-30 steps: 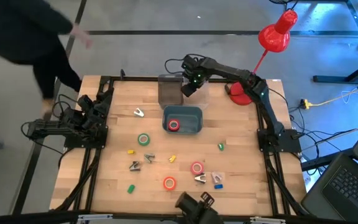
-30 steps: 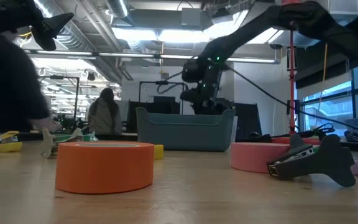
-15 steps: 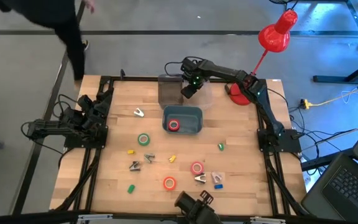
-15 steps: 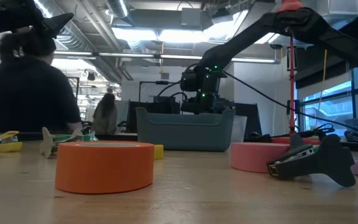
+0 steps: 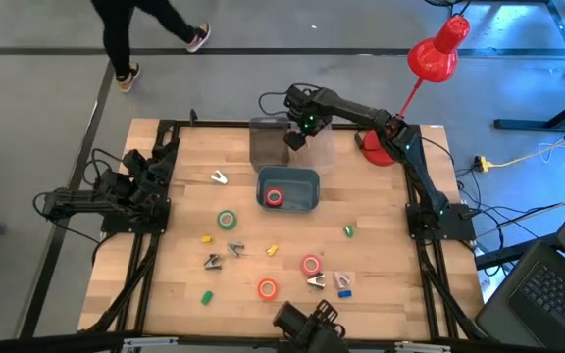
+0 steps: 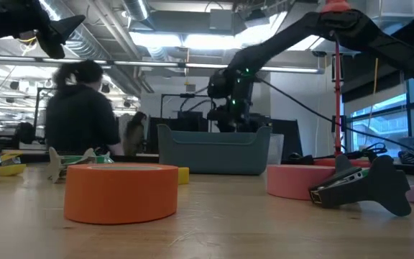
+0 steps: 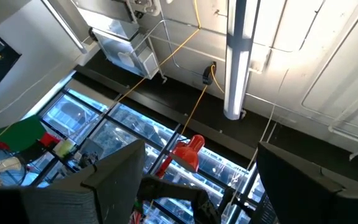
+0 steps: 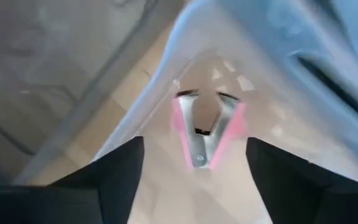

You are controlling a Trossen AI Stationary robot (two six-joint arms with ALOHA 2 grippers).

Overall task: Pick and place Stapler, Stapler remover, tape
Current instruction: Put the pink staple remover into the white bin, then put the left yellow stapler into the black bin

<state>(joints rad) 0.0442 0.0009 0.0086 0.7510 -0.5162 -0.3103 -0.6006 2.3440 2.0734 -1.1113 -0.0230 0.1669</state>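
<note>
Sorting explains the layout you see: your right gripper (image 5: 297,135) hangs over the clear tub (image 5: 312,149) at the far edge of the table, fingers spread wide, and the pink staple remover (image 8: 207,130) lies loose on the tub's floor between them, so that piece looks delivered. One red tape roll (image 5: 275,197) sits in the blue bin (image 5: 307,201) just nearer than the tub, which suggests each kind gets its own container. The rest wait on open wood: a green roll (image 5: 227,220), two more red rolls (image 5: 310,264) near the front edge, and other staple removers (image 5: 220,177) scattered about. No stapler is plain to me. Your left gripper (image 5: 145,176) is parked at the table's left side, jaws apart, holding nothing.
</note>
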